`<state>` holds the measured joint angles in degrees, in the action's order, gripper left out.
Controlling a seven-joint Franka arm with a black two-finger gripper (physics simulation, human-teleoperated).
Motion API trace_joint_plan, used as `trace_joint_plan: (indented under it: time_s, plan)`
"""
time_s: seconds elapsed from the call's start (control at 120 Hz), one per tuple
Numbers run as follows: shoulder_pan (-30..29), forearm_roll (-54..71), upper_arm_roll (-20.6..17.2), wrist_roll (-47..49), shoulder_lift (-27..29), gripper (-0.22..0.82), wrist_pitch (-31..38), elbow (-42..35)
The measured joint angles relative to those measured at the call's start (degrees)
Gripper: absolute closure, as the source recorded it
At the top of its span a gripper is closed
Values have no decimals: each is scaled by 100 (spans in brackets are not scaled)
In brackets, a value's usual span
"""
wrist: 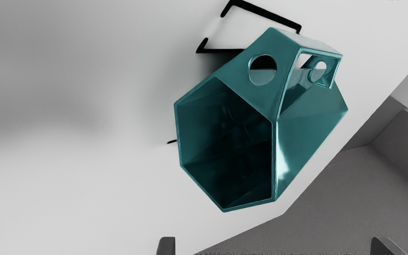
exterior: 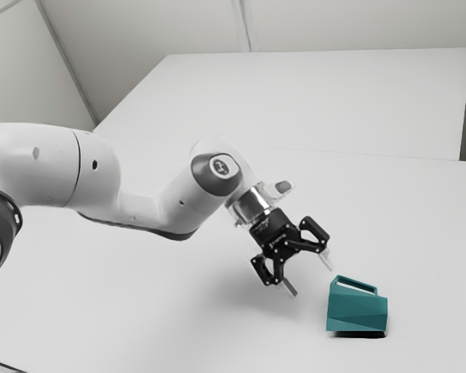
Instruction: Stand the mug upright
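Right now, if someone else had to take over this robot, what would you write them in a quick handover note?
Gripper: open and empty, fingers spread, beside the teal mug on the arm's side, not touching it.
Mug: on its side on the white table, its open mouth facing the gripper and its handle on the upper side.
Done: the gripper is near the mug; no grasp yet.
Left: grip the mug, turn it mouth up, set it on its base and let go.
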<state>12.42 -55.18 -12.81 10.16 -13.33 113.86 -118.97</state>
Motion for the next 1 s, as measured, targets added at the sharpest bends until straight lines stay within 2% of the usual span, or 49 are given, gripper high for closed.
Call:
trace_joint_plan:
  time_s: [0.4, 1.0]
  plan:
    - [93, -259, -10, -47, -543, 0, 444, 281]
    - [486, -630, -45, -162, -827, 0, 809, 388]
